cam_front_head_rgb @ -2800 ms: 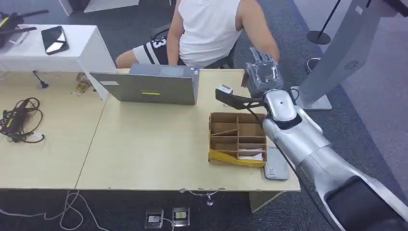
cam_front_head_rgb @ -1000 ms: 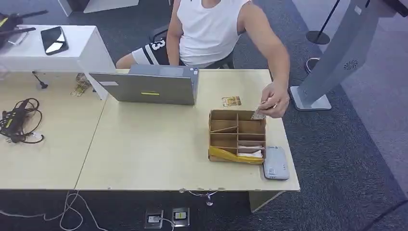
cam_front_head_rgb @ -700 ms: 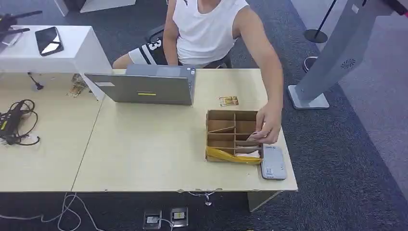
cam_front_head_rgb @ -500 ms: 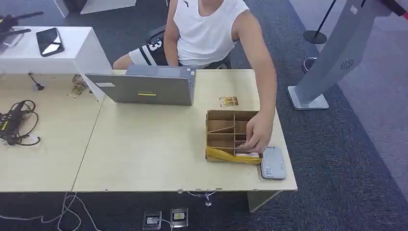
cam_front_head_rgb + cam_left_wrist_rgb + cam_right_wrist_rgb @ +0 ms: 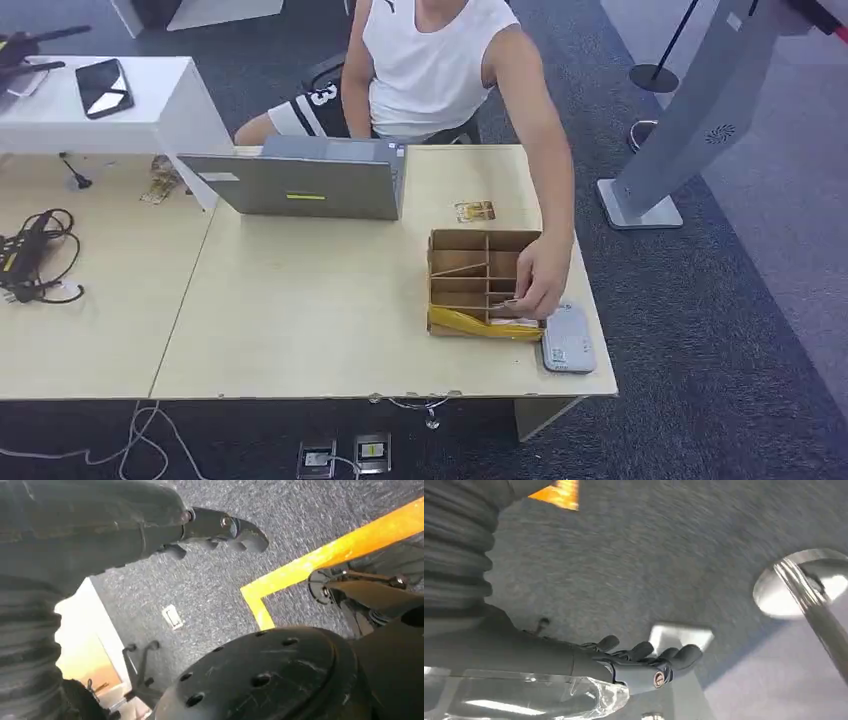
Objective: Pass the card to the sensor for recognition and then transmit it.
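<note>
Meanwhile a person's hand [image 5: 543, 283] reaches into the compartmented cardboard box [image 5: 470, 283]; both robot hands' fingers [image 5: 644, 651] hang loosely apart, empty.

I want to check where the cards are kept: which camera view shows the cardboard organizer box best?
The head view: the cardboard organizer box sits near the table's right end, its compartments seen from above, a person's hand reaching into it. The left and right wrist views look at carpeted floor, with none of the box.

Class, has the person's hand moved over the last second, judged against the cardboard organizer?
Only slightly. The person's hand stayed at the cardboard organizer's near right compartment, beside the grey reader.
</note>
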